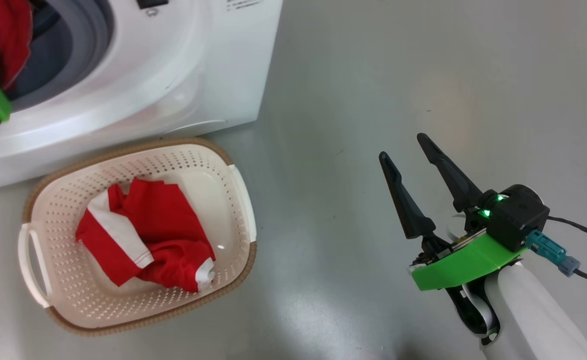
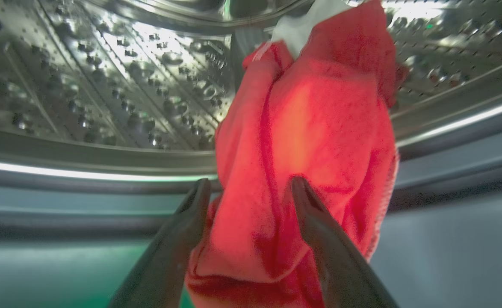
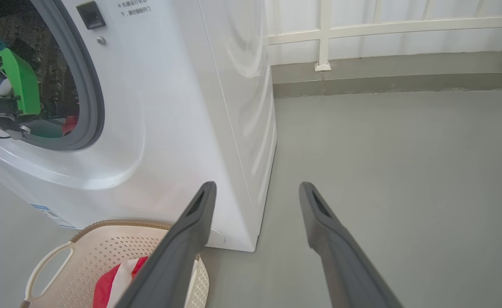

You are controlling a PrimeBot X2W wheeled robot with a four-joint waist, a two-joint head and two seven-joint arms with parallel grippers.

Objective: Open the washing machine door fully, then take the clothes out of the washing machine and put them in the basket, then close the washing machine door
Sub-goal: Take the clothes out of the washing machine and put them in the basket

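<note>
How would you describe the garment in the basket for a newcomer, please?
Find the white washing machine; a cream perforated basket sits before it. The garment crumpled inside is red with a white panel; the other red garment is in the drum.

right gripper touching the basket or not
Apart. The head view shows the right gripper open above the grey floor, off to the right of the basket, with a plain stretch of floor between them.
</note>
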